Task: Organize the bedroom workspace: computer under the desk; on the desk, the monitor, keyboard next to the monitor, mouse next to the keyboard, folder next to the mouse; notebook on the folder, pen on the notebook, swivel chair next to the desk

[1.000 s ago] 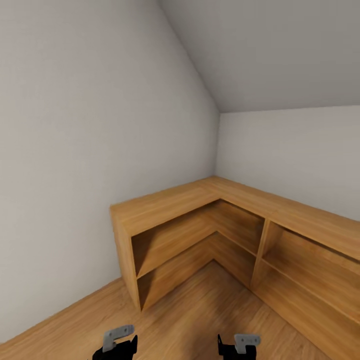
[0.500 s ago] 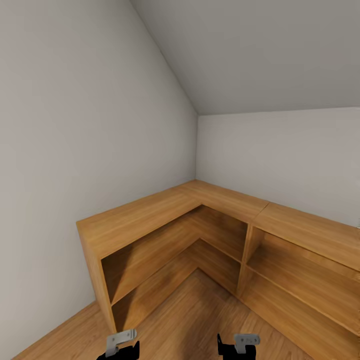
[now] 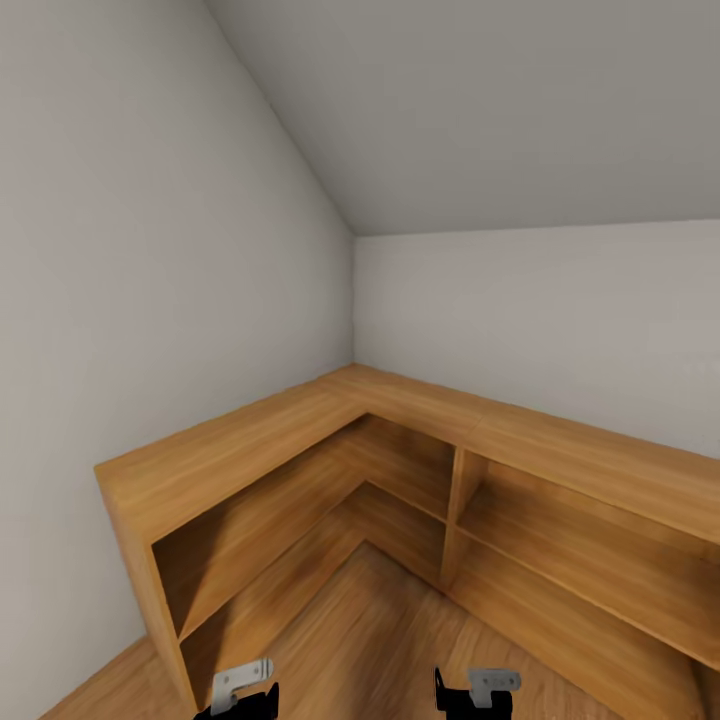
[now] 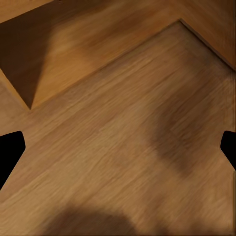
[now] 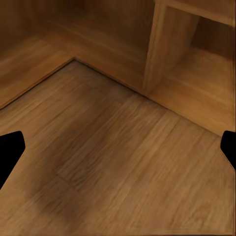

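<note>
The desk, computer, monitor, keyboard, mouse, folder, notebook, pen and swivel chair are out of view. I face a room corner under a sloped ceiling. My left gripper point(image 3: 243, 692) and right gripper point(image 3: 478, 692) hang low at the head view's bottom edge, over the wooden floor point(image 3: 400, 650). In the left wrist view the left gripper point(image 4: 118, 152) is open, its black fingertips point(image 4: 10, 152) wide apart with bare floor between them. In the right wrist view the right gripper point(image 5: 118, 152) is open too, with nothing between its fingertips point(image 5: 10, 152).
A low L-shaped wooden shelf unit point(image 3: 300, 430) with open compartments wraps the corner along both grey walls point(image 3: 150, 300). Its upright divider point(image 5: 160, 44) and lower shelf stand close ahead of the right gripper. Wooden floor lies between me and the shelves.
The whole picture has shifted: the camera has turned to the right, so the shelf unit's left end sits further left and lower. Both grippers keep their place and stay open.
</note>
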### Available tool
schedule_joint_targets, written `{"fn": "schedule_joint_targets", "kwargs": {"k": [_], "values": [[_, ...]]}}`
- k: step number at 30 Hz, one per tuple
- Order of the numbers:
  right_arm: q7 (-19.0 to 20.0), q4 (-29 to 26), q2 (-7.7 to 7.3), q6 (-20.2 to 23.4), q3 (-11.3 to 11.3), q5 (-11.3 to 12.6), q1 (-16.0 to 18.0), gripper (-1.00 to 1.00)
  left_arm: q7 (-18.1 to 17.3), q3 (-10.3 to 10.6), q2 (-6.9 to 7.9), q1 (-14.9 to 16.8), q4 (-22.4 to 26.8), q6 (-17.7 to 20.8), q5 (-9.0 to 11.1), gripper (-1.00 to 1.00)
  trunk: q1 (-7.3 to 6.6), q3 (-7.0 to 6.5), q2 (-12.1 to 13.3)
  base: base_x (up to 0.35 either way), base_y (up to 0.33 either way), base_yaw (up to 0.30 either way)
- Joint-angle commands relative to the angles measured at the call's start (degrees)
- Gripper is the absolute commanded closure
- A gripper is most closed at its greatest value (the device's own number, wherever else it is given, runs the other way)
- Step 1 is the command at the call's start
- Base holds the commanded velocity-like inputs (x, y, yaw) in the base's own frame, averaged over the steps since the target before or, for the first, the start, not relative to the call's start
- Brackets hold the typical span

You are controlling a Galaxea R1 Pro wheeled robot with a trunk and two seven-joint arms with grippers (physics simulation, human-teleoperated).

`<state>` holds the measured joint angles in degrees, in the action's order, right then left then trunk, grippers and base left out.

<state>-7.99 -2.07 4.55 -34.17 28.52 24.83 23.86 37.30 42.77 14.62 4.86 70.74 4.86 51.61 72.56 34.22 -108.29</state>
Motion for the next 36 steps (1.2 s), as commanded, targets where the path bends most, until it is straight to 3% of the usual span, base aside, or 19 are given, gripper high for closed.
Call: {"fn": "schedule_joint_targets", "kwargs": {"k": [1, 19, 27, 36], "values": [[-0.36, 0.04, 0.02, -0.10, 0.49, 0.22, 0.05, -1.00, 0.40, 0.14, 0.06, 0.06, 0.11, 0.18, 0.13, -1.00, 0.00, 0.01, -0.03, 0.002, 0.000, -0.255], [-0.61, -0.28, 0.37, 0.08, 0.27, 0.83, 0.05, -1.00, 0.41, 0.03, 0.05, 0.06, 0.10, 0.06, 0.07, -1.00, 0.00, -0.23, -0.03, 0.000, 0.000, -0.142], [-0.70, -0.38, 0.37, 0.23, -1.16, 0.91, 0.05, -1.00, 0.43, 0.03, 0.06, 0.06, 0.10, 0.06, 0.07, -1.00, 0.00, 0.28, -0.03, 0.000, 0.000, -0.184], [-0.67, -0.46, 0.38, 0.18, -4.53, 0.92, 0.05, -1.00, 0.41, 0.03, 0.01, 0.06, 0.03, 0.06, 0.15, -1.00, 0.00, 0.90, -0.03, -0.128, 0.000, -0.198]]}}
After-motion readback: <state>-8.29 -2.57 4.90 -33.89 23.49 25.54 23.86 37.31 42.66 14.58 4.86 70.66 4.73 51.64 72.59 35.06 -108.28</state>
